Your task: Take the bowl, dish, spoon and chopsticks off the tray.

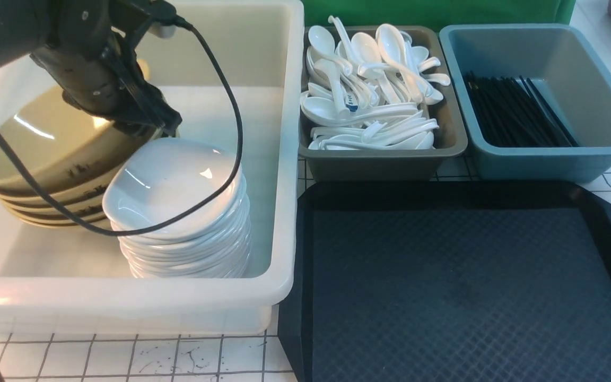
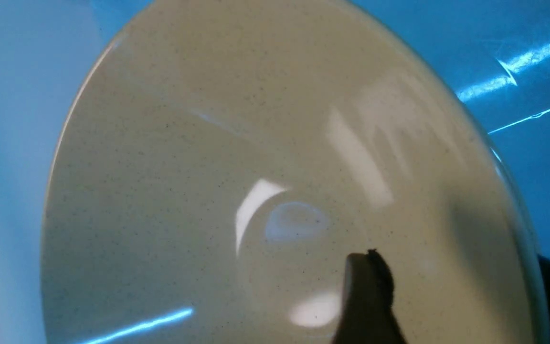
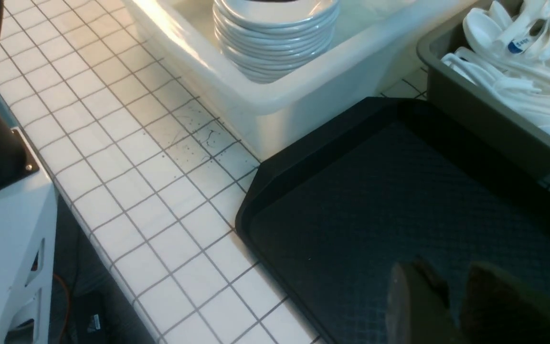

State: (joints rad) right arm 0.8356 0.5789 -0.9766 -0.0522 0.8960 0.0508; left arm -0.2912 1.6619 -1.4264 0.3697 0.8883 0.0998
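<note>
— Nearest me, lower right in front view: the black diamond-textured rectangular tray (image 1: 470, 297). Where's the bowl?
— Upper left, the glossy olive-yellow cone-shaped bowl (image 1: 45, 143) tops its stack. My left wrist view shows the left gripper (image 2: 463, 267) parted astride its rim. The right gripper (image 3: 451, 301) is slightly parted.

Everything is sitting around the tray (image 1: 459, 292), which is lying nearest the robot.

To the tray's left, the tub (image 1: 279, 159) is holding a stack of bowls (image 1: 45, 154) on its far-left side and a stack of dishes (image 1: 178, 212) nearer the tray. Behind the tray, the bin of spoons (image 1: 374, 90) is standing, and just right of that, the bin of chopsticks (image 1: 517, 109).
</note>
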